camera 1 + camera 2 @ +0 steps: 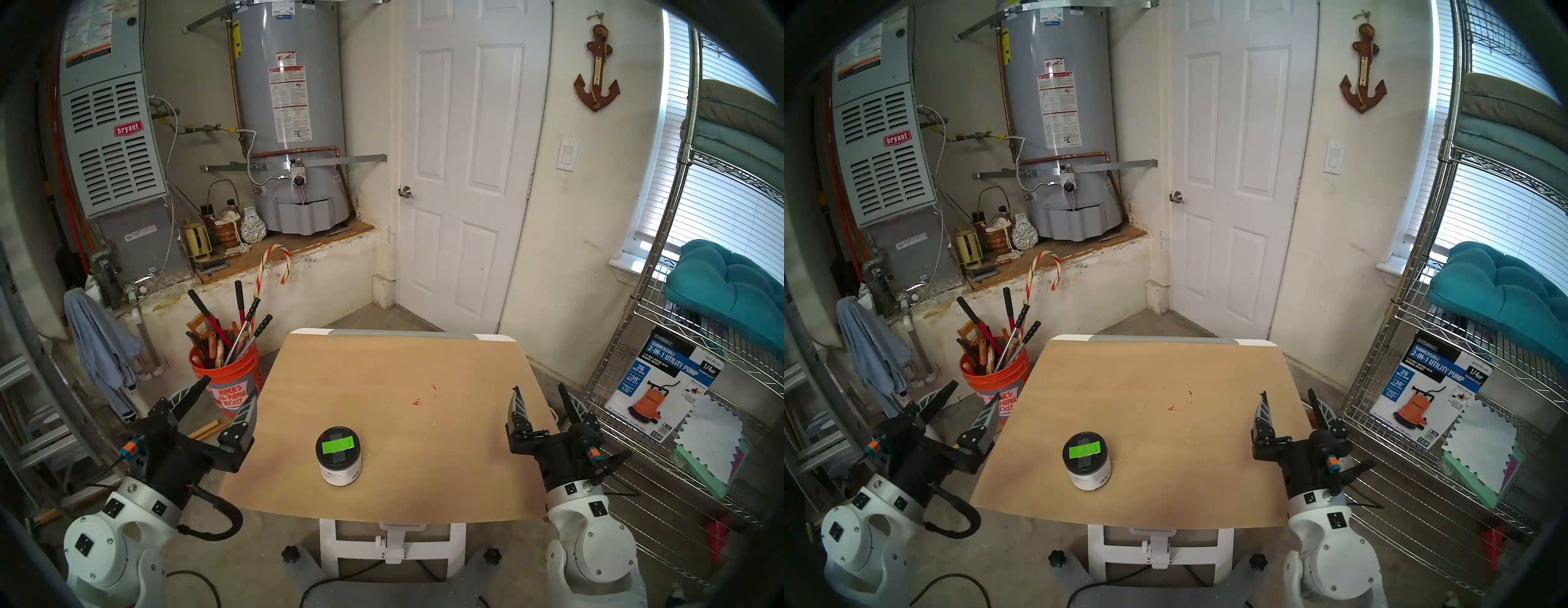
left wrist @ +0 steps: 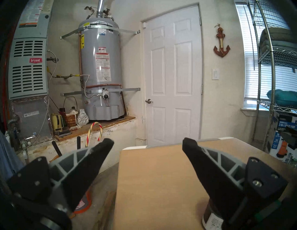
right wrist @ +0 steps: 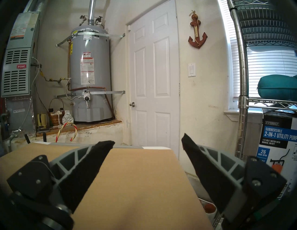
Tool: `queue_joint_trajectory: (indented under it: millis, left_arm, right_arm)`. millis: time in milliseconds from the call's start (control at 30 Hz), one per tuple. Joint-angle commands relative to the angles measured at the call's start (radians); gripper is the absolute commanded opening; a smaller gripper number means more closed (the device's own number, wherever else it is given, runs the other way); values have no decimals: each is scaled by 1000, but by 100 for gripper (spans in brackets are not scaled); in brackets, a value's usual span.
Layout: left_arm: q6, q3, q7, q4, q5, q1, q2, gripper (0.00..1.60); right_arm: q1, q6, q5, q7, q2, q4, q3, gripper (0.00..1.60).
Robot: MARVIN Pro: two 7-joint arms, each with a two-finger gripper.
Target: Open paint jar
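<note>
Paint jar upright and shut on the table, nearer its front-left, between two idle arms.
Left gripper: jaws apart, empty, beside the table's left edge. Jar: probably light, rigid, smooth-sided; best steadied at the labelled wall, lid taken by its rim. Right gripper: jaws apart, empty.

Left hand and right hand (both level) gape empty.

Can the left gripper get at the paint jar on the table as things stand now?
Probably yes. The left gripper is open beside the table's left edge, and the paint jar stands alone, with only bare tabletop between them and its lid still on.
</note>
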Motion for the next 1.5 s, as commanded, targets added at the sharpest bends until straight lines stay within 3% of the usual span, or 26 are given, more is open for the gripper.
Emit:
queue_joint_trajectory:
  millis: [0, 400, 600, 800, 1467]
  left_arm:
    - [-33, -80, -106, -31, -72, 103, 23, 160]
    - [-65, -160, -261, -16, -148, 190, 8, 160]
    - [-126, -157, -315, 26, -111, 202, 10, 160]
    - [-176, -126, -318, 47, -30, 202, 2, 160]
    - [-288, -109, -409, 92, 22, 238, -3, 160]
  right_arm:
    - [2, -4, -1, 1, 1, -19, -1, 160]
    - [2, -4, -1, 1, 1, -20, -1, 160]
    - [2, -4, -1, 1, 1, -20, -1, 160]
    - [1, -3, -1, 1, 1, -20, -1, 160]
    - [1, -3, -1, 1, 1, -20, -1, 160]
